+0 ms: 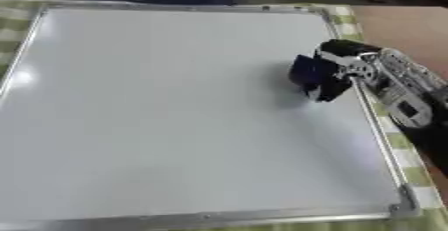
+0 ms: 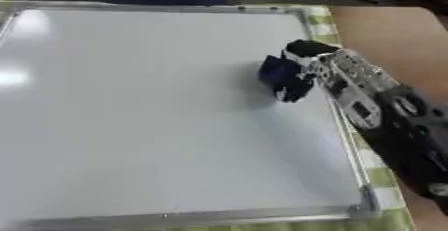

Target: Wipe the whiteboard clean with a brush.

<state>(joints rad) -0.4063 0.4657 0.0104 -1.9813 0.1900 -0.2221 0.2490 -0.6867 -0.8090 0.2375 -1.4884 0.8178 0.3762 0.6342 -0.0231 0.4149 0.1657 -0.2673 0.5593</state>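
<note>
The whiteboard [image 1: 175, 115] takes up nearly the whole view, its silver-framed near edge lying closest to the camera along the bottom. It lies flat on a green-and-white checked cloth [image 1: 418, 175] that shows as a narrow strip past the board's right frame and at its far corners. The white surface looks bare of marks, with pale glare near its left edge. Beyond the cloth on the right, the brown table [image 1: 411, 30] is visible.

The right arm [image 2: 394, 125], black with silver joints, comes in from the lower right and crosses the board's right frame at a slant. The right robot hand [image 1: 346, 67] reaches onto the board's right half, roughly level with its middle, fingers curled round a dark blue brush [image 1: 308, 72]. The brush sits just inside the right frame, its lower part against the white surface, with a faint shadow beneath it. The left robot hand shows in neither view.
</note>
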